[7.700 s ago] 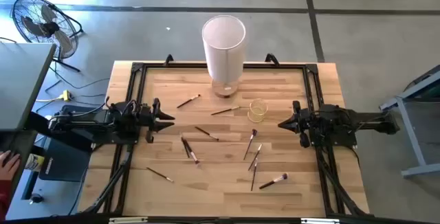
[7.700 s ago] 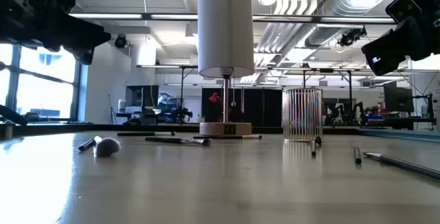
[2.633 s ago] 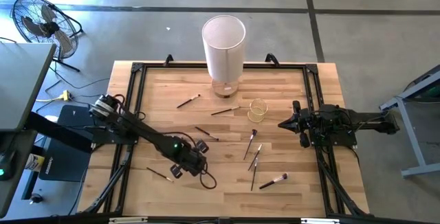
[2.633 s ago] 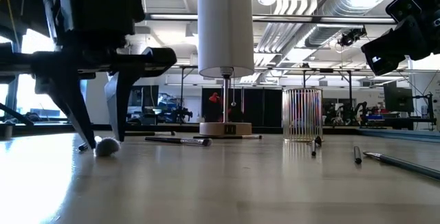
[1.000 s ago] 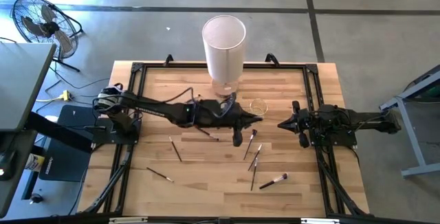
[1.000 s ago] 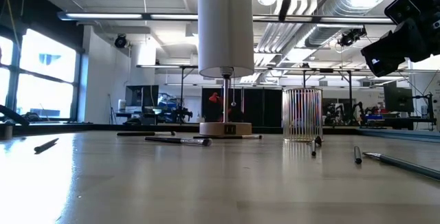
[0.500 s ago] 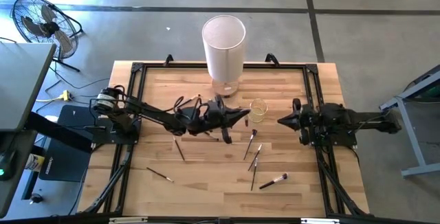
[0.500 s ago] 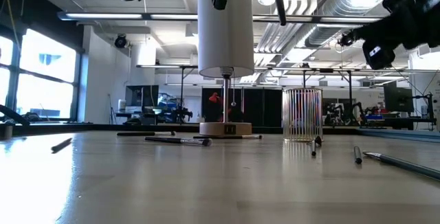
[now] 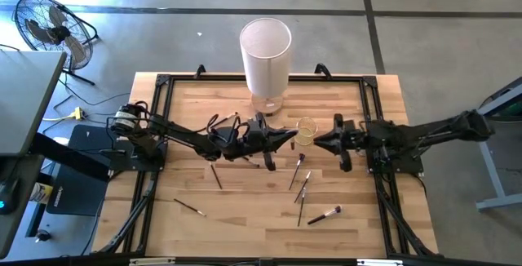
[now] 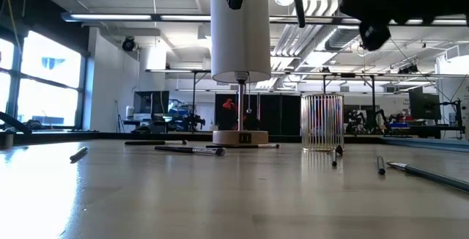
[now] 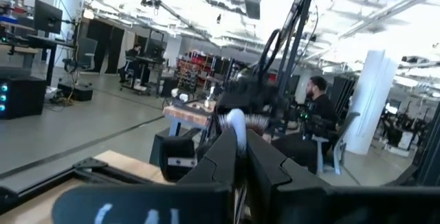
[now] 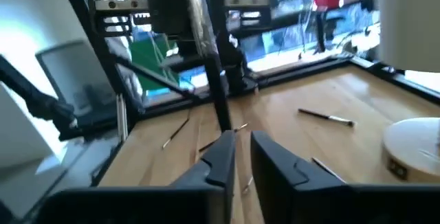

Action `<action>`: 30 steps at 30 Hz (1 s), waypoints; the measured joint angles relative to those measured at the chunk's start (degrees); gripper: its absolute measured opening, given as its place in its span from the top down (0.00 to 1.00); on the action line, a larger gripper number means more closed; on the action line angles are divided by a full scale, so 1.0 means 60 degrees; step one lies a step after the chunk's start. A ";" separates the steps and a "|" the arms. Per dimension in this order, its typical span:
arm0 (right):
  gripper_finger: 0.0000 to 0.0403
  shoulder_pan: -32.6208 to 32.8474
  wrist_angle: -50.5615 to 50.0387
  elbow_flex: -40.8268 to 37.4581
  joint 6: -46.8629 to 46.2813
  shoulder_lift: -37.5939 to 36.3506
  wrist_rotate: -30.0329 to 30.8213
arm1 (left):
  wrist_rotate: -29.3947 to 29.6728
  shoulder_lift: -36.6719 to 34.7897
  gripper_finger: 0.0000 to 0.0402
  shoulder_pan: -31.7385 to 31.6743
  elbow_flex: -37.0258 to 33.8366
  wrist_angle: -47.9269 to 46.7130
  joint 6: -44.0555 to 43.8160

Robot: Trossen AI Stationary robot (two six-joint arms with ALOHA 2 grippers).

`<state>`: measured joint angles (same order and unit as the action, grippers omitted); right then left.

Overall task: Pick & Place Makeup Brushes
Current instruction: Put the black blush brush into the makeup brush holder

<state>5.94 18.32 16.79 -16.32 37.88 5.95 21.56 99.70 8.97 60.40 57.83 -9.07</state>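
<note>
My left gripper reaches over the table's middle, just left of the small gold wire cup, and is shut on one dark makeup brush. My right gripper hovers right of the cup, facing the left one, its fingers a narrow gap apart and holding nothing. Several other brushes lie flat on the wood: one and another near the white cylinder, and a group in front of the cup. My left gripper pinches the brush between its two fingers close to the bristle end; the pale tuft stands out just past the fingertips. The fingers come level from the table's left, across the brush. The handle hangs slanting below, clear of the table.
The tall white cylinder stands on its base at the far middle. A black frame runs round the tabletop. Single brushes lie at the near left and left of centre. A fan stands on the floor beyond the table.
My right gripper has moved toward the table's left, closing in on the cup and the left gripper. My left gripper drew back a little toward the left, still holding the brush aloft. A loose brush left of centre has rolled slowly toward the right.
</note>
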 joint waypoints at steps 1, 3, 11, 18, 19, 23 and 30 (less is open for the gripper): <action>0.83 0.0012 0.0002 0.0352 0.0078 0.0454 0.0062 | -0.0004 0.0000 0.98 0.0000 0.0000 -0.0003 -0.0001; 0.77 0.0031 -0.0002 0.1044 0.0364 0.1233 0.0121 | -0.0073 0.0000 0.98 0.0000 0.0000 0.0006 -0.0002; 0.55 0.0038 -0.0704 0.3238 0.1041 0.3354 -0.0246 | -0.0253 0.0000 0.98 0.0001 0.0000 -0.0043 -0.0001; 0.52 0.0031 -0.0935 0.4152 0.1054 0.4281 -0.0275 | -0.0572 0.0000 0.98 0.0007 0.0000 -0.0041 -0.0035; 0.55 0.0031 -0.0979 0.4216 0.1055 0.4362 -0.0311 | -0.0573 0.0000 0.98 0.0007 0.0000 -0.0045 -0.0035; 0.74 0.0035 -0.1100 0.4306 0.1053 0.4512 -0.0429 | -0.0810 0.0000 0.98 0.0007 0.0002 -0.0048 -0.0042; 0.90 0.0042 -0.1323 0.4310 0.1236 0.4512 -0.0502 | -0.0954 -0.0004 0.91 -0.0004 0.0015 -0.0322 -0.0213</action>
<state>6.20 10.38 42.65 -8.91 64.95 2.94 15.84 99.68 8.95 60.49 55.90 -10.35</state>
